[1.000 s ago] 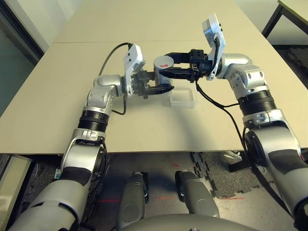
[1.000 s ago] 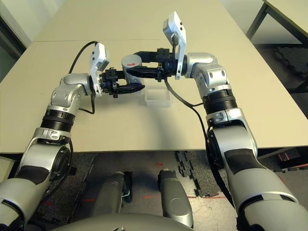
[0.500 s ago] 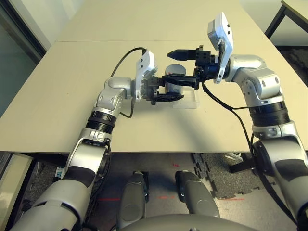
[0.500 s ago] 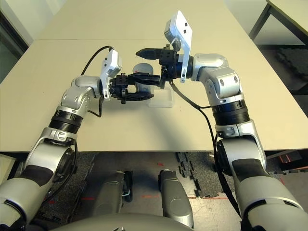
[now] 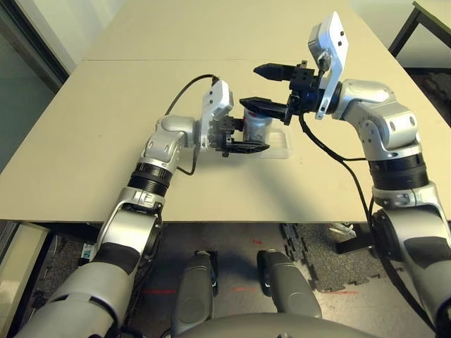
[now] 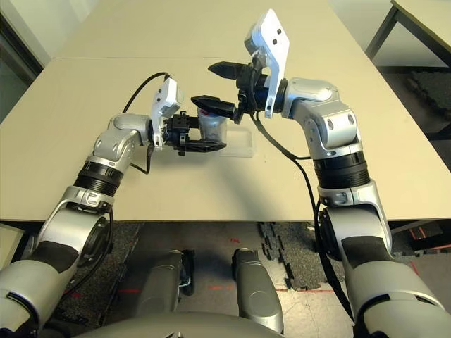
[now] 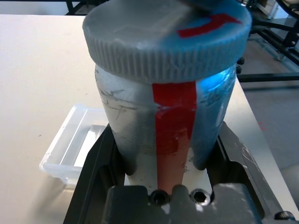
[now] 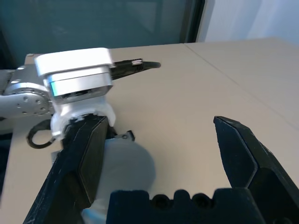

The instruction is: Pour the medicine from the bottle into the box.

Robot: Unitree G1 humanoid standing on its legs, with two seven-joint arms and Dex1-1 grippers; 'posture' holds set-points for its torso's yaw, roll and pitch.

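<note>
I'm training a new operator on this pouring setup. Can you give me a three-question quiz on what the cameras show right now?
1. True or false: the cap is on the bottle.
2. Which pincer grips the bottle: A left, B right?
3. What clear item lies on the table beside the bottle?

Key: 1 true. 2 A; the right stands open. 3 The box.

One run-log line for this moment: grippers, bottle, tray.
left gripper: shut on capped silver-grey cylindrical bottle | right gripper: open, at the cap | clear square plastic tray: on table beside bottle | pour: not begun
</note>
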